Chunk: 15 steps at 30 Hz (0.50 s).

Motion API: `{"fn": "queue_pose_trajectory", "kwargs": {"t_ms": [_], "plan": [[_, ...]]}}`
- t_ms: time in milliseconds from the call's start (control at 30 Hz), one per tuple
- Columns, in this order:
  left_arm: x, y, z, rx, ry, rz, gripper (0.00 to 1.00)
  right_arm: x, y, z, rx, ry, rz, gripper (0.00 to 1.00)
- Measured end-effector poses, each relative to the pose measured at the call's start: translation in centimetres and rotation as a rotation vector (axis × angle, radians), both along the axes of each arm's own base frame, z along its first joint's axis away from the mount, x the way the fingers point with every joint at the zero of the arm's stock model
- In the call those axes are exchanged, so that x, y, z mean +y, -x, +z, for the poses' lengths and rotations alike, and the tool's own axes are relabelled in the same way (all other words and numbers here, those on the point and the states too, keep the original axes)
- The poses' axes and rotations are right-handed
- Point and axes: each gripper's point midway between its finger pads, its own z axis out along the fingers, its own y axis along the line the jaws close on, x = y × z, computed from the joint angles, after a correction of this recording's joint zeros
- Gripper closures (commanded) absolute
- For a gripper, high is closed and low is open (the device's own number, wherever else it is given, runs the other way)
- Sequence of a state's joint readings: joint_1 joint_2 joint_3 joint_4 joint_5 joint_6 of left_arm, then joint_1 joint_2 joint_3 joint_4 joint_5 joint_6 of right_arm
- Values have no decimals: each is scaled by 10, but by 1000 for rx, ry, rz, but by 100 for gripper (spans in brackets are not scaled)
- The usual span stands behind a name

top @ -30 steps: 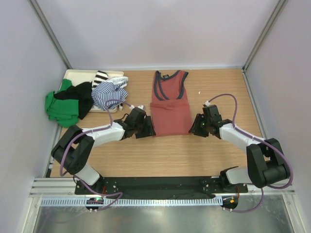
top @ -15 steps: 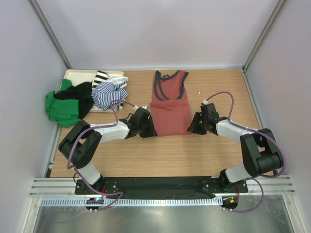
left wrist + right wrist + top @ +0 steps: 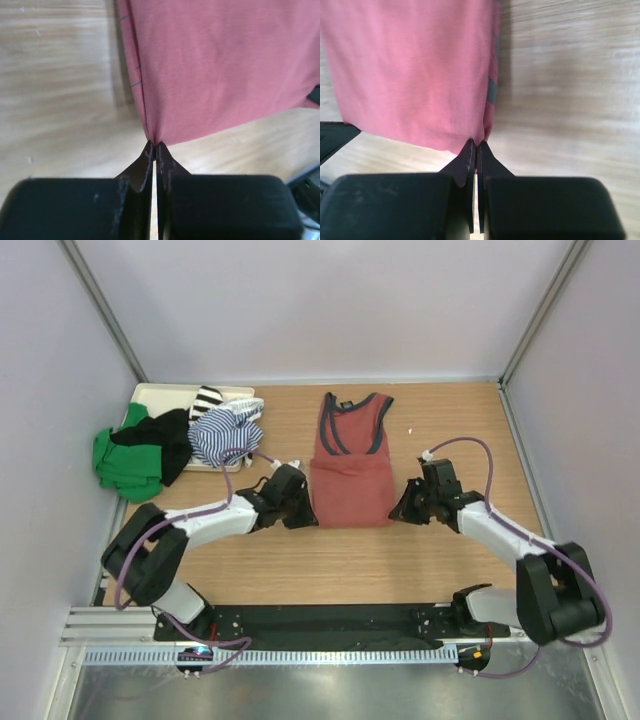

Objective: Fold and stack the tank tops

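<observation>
As two grippers [image 3: 153, 145] [image 3: 476, 143] pinch it, one red top [image 3: 350, 485] lies flat.

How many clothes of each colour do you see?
red tank top: 1
green cloth: 1
black cloth: 1
blue-and-white striped top: 1
black-and-white striped cloth: 1
Total: 5

You have the flat tank top [image 3: 350, 475] mid-worktop [image 3: 350, 565], nearer the far edge. Left end effector [image 3: 309, 519] at its near-left corner, right end effector [image 3: 397, 512] at its near-right corner. Pile of tank tops [image 3: 165, 440] on the tray [image 3: 160, 392], far-left corner.
</observation>
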<state>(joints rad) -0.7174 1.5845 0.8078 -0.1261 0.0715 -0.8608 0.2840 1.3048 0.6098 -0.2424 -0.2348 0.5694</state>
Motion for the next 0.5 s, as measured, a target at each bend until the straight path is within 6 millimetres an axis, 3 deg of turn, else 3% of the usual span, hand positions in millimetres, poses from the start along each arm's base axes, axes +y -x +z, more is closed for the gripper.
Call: {"fn": "queue_pose_trajectory", "kwargs": {"t_ms": [133,233,300,400,500], "plan": [[2,5,46,-63,39,-10,100,0,5,43,-69,-27,4,99],[-3,0,86,-124,81,-12,100,3,-7,83,-138,-46,5,99],[-4,0,105,-159,110,-17,100,5,-10,99,-174,-57,7,99],[-3,16,109,-167,116,-33,100,3,3,97,-176,-71,9,99],[-7,57,88,-126,96,-96,100,-2,39,63,-93,-85,11,99]]}}
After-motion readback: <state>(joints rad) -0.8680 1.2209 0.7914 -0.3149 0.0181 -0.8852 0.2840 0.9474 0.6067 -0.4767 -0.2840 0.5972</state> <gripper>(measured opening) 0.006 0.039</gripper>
